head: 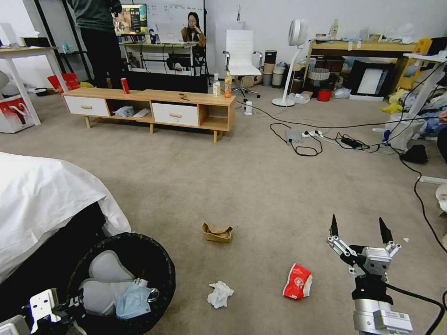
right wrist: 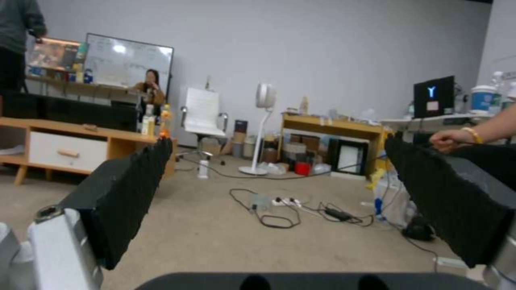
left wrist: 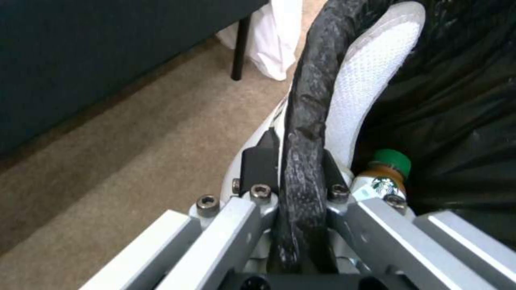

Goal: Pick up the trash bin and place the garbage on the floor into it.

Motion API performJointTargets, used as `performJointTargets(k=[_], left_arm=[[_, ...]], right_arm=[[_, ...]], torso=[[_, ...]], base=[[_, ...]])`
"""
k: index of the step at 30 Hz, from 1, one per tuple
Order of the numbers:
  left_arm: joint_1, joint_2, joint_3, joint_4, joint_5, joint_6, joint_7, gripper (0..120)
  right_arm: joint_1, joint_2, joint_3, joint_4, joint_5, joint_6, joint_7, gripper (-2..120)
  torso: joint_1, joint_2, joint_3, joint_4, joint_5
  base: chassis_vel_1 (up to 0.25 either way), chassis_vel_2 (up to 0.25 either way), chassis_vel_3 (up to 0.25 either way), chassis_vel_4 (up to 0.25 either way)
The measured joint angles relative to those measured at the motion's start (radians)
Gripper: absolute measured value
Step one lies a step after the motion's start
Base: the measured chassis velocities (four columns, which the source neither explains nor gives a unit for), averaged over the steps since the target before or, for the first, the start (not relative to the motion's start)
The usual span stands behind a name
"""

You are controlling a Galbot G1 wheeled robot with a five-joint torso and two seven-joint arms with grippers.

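The trash bin (head: 160, 260), lined with a black bag, is at the lower left beside the bed. My left gripper (head: 53, 304) is shut on the trash bin's rim (left wrist: 304, 121), one finger (left wrist: 261, 159) outside and the other inside. Inside lie a pale cloth (head: 132, 298), white pieces (head: 106, 267) and a green-capped bottle (left wrist: 384, 177). On the floor (head: 260, 195) lie a tan cardboard tray (head: 217, 232), a white tissue (head: 220, 294) and a red-white crushed cup (head: 297, 281). My right gripper (head: 359, 229) hangs open, right of the cup; its fingers (right wrist: 129, 193) stand wide apart.
A bed with a white sheet (head: 42, 200) borders the bin on the left. A low wooden cabinet (head: 153, 109) stands at the back. Cables and a power strip (head: 307, 137) cross the carpet at the right, and one black cable (head: 421, 195) runs near my right arm.
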Motion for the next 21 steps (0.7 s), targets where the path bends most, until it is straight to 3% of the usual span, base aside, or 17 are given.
performJointTargets(k=[21], left_arm=[[0.000,-0.004,0.002,0.001,0.011,0.000,0.002,3]], right_arm=[[0.003,0.000,0.001,-0.007,0.000,-0.001,0.003,100]], torso=[[0.000,0.000,0.000,0.0002,0.0000]], base=[[0.033,0.030,0.036,0.027]])
